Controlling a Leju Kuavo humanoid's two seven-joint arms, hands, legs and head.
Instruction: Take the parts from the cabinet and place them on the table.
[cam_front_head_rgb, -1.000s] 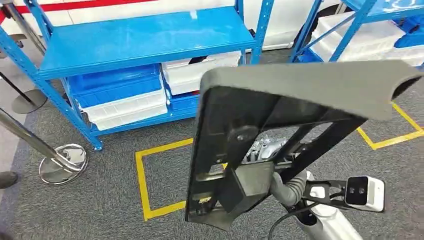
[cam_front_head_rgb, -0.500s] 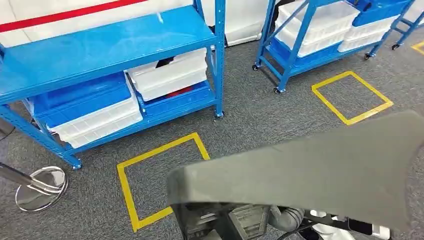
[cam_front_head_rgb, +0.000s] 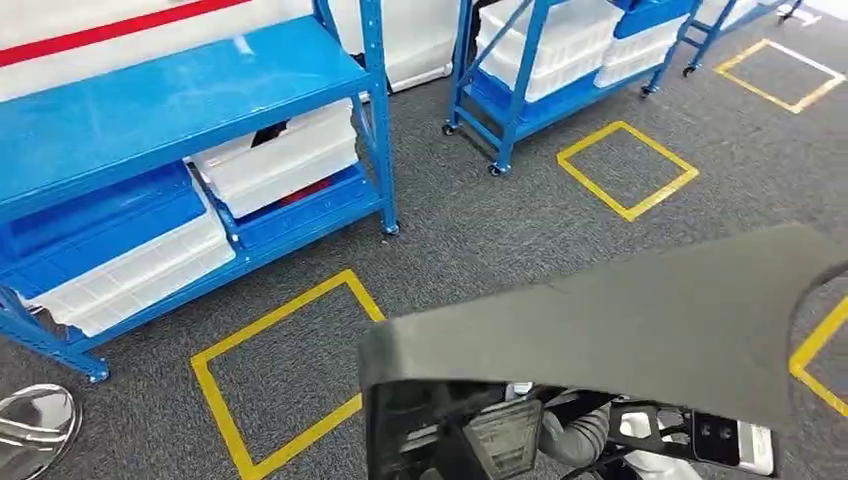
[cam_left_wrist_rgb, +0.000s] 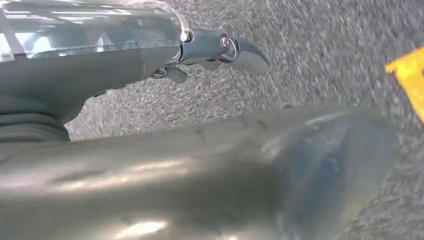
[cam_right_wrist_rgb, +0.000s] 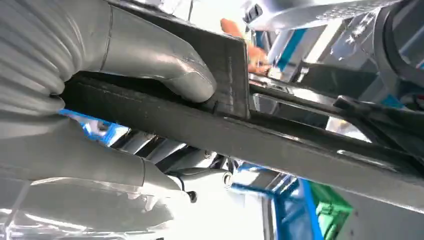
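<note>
Shifted toward nine o'clock since the earlier frames, the blue shelving (cam_front_head_rgb: 180, 110) shows the robot turning, not the racks moving. Right hand (cam_right_wrist_rgb: 100, 90) grips the large dark part (cam_front_head_rgb: 640, 320), thumb and fingers pinching its ribbed edge, carried low at five o'clock. Left hand (cam_left_wrist_rgb: 75, 60) lies beside the part; its fingers are spread. Pickup seems done; reaching a tabletop and setting down remain.

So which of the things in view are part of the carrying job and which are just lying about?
Part of the job:
- large black part
- right hand gripping it

Just lying about:
- blue shelving racks
- white bins
- yellow floor squares
- chrome stanchion base
</note>
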